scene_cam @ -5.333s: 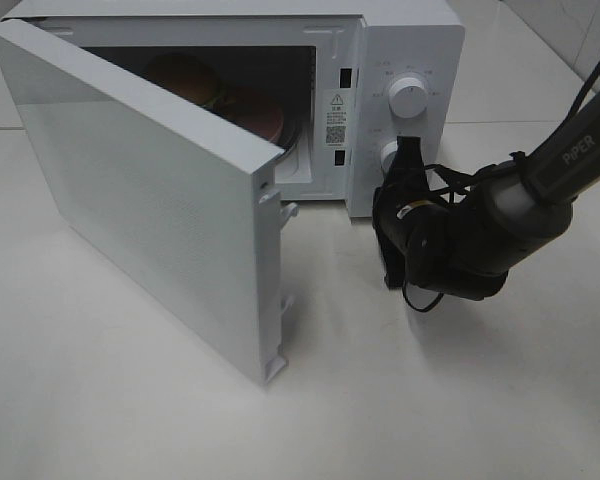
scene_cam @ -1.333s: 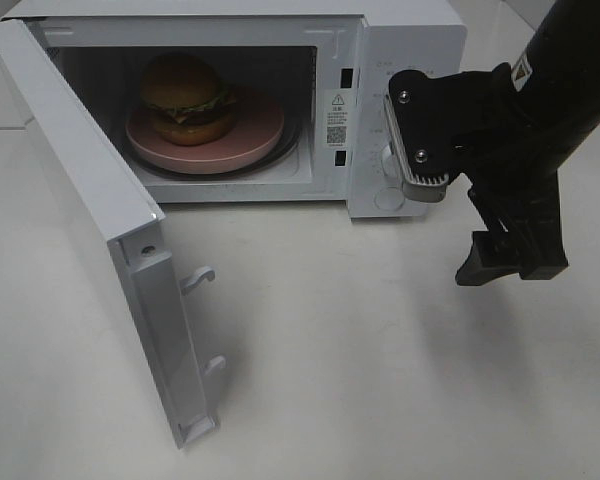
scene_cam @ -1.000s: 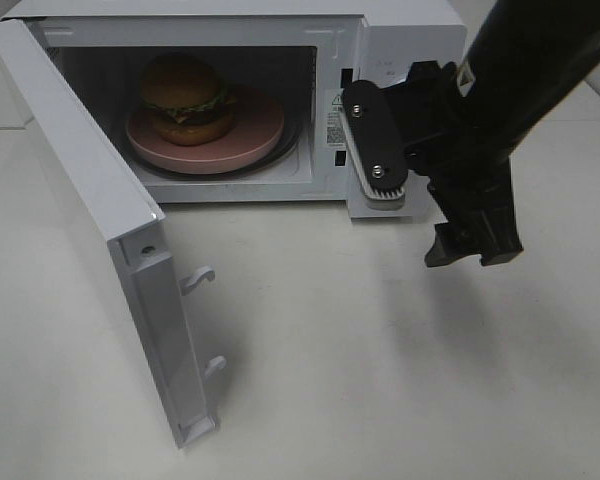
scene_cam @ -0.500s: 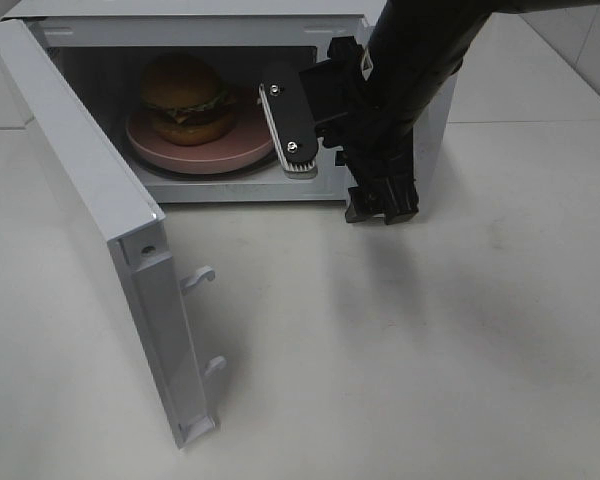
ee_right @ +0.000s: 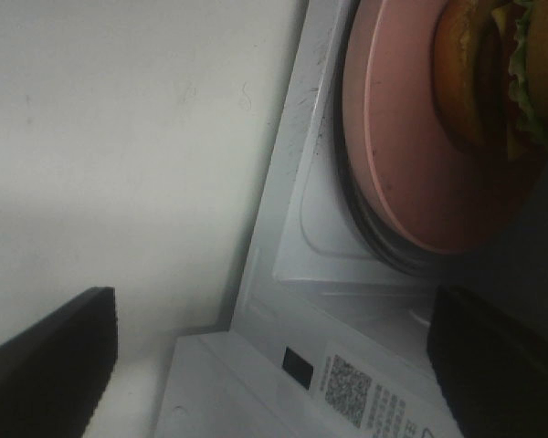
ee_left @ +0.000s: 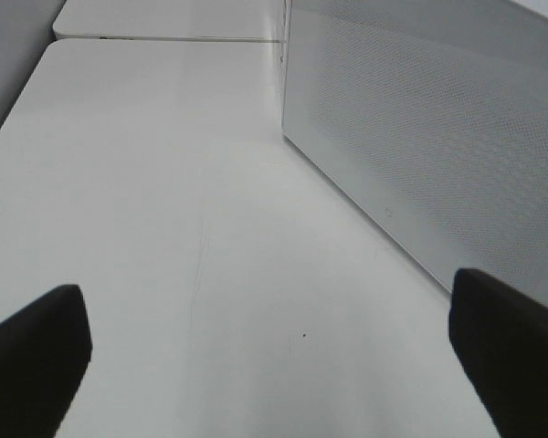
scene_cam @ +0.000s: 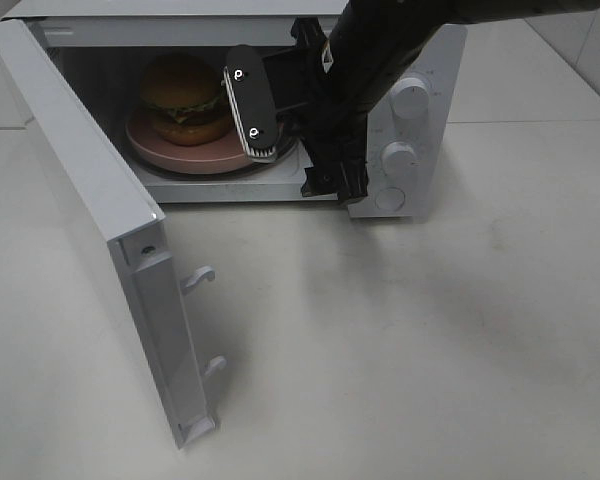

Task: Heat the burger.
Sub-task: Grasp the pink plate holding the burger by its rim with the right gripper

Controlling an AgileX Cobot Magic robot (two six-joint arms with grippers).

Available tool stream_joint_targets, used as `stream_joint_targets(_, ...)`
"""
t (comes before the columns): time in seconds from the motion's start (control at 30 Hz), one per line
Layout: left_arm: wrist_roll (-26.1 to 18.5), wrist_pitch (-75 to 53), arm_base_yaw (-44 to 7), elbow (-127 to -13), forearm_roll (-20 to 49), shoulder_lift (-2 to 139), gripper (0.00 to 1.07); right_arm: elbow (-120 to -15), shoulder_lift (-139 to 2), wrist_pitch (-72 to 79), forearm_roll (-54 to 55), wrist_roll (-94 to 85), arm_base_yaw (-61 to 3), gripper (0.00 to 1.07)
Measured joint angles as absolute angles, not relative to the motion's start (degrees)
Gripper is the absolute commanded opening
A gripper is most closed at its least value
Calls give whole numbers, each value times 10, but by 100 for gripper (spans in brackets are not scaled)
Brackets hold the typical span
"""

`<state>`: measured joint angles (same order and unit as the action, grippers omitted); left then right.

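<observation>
While its door hangs wide, microwave (scene_cam: 435, 130): white, on the desk (scene_cam: 430, 350), cavity exposed.
Door (scene_cam: 80, 180): swung further left than earlier.
Right tool (scene_cam: 293, 142): jaws spread, empty; shifted from the knobs (scene_cam: 410, 97) to the cavity mouth.
Left tool (ee_left: 272, 351): jaws spread, empty, above desk.
Pink plate (scene_cam: 180, 160): inside cavity.
Burger (scene_cam: 185, 100): on plate; loaded, heating likely awaits door closing.

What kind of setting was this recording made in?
Probably a lab bench staged as a kitchen corner rather than a real kitchen. A white microwave stands door open on a plain white table, with a burger on a pink plate inside and the right gripper at its opening.
</observation>
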<state>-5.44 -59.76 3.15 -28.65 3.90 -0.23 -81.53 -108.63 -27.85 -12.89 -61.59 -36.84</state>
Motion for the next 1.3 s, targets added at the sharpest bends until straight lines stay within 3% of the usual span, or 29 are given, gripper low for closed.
stream_joint_targets(0.47,-54,-598,32,-286,39,-2,100,-827,-1122,-208,-128,-616,-368,88)
stream_joint_targets(1.3,-54,-598,32,-286,39,-2,100,-984,-1280,-207,-101,-616,-368,86)
